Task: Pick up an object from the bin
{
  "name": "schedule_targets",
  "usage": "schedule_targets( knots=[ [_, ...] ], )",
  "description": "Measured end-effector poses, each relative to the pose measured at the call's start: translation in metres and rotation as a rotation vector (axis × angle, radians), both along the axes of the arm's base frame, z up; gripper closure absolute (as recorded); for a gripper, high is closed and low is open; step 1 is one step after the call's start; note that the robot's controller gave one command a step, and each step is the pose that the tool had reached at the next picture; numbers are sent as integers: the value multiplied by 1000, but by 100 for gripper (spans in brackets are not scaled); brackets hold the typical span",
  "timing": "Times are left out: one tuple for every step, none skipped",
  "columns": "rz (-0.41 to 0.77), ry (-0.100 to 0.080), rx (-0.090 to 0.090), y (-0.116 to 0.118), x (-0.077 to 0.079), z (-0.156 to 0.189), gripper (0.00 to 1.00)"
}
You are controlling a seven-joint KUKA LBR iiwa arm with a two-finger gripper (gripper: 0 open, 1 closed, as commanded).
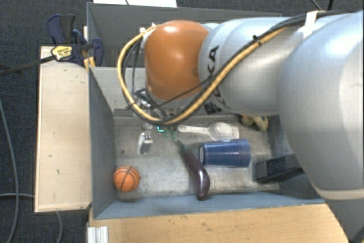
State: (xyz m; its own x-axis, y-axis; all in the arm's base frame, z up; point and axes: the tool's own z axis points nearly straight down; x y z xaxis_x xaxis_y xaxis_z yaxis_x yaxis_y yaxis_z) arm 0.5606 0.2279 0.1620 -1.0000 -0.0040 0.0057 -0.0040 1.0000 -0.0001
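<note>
**Gripper over bare floor, ball to its near-left**

The gripper (146,143) hangs low over the left part of the bin (102,122), under the arm's orange cover (173,60). Whether it is spread or closed is not readable, and nothing shows in its grasp.

The orange ball (126,178) sits by the near-left corner, close to the gripper and on its near-left side. It is round, so it has no long axis to align to. It looks the likeliest pick, though the two walls at that corner could crowd the approach.

To the right, well apart from the ball:
- A dark purple toy eggplant, with its long axis slanting from far-left to near-right.
- A blue can (226,153) lying on its side.
- A white spoon (213,131) behind the can.
- A black block (276,169) at the far right.
</note>
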Motion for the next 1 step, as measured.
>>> schedule_targets(
  knots=[
    [-4, -8, 2, -1, 2, 5, 0]
  ],
)
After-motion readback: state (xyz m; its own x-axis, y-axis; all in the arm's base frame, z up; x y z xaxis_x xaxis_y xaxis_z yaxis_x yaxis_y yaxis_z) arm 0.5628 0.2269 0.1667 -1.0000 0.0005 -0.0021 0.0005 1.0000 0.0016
